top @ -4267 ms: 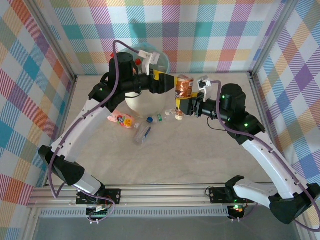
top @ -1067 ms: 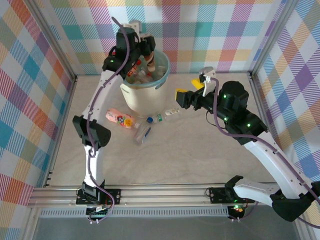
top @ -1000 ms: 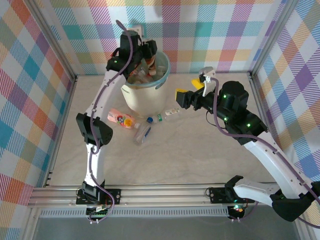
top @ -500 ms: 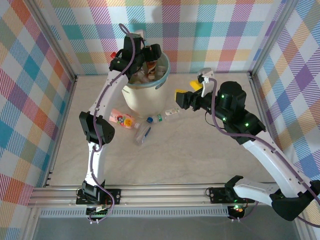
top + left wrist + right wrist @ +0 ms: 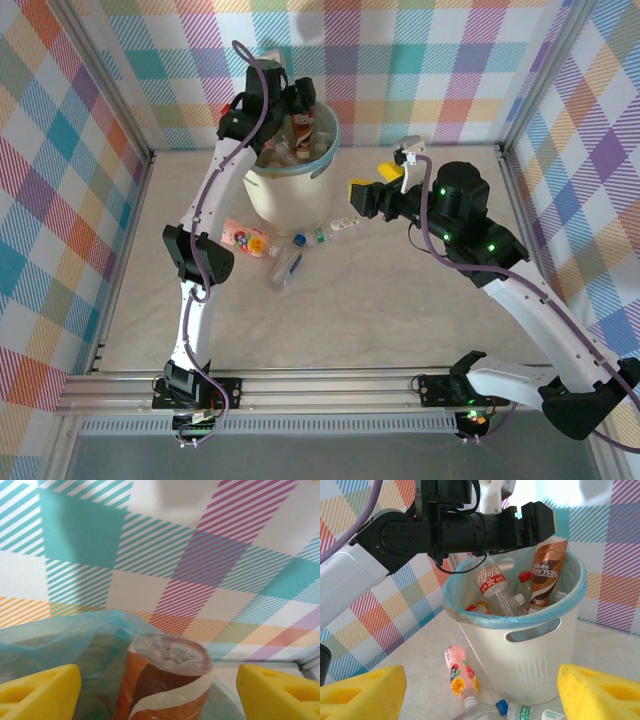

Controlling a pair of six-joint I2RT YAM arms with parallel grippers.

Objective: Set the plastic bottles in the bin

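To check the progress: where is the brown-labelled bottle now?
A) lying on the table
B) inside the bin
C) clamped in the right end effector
B: the brown-labelled bottle stands inside the bin, leaning on its rim, and the open left end effector straddles it without touching.

- Our left arm (image 5: 205,195) reaches up and away from its base, elbow low, with the wrist turned to the right at the top.
- Our left gripper (image 5: 303,100) points right and slightly down. Its yellow fingers (image 5: 37,690) are spread wide and grip nothing.
- Our right arm (image 5: 540,320) rises from its base and bends leftward.
- Our right gripper (image 5: 358,192) faces left, with its fingers (image 5: 362,692) wide apart and empty.
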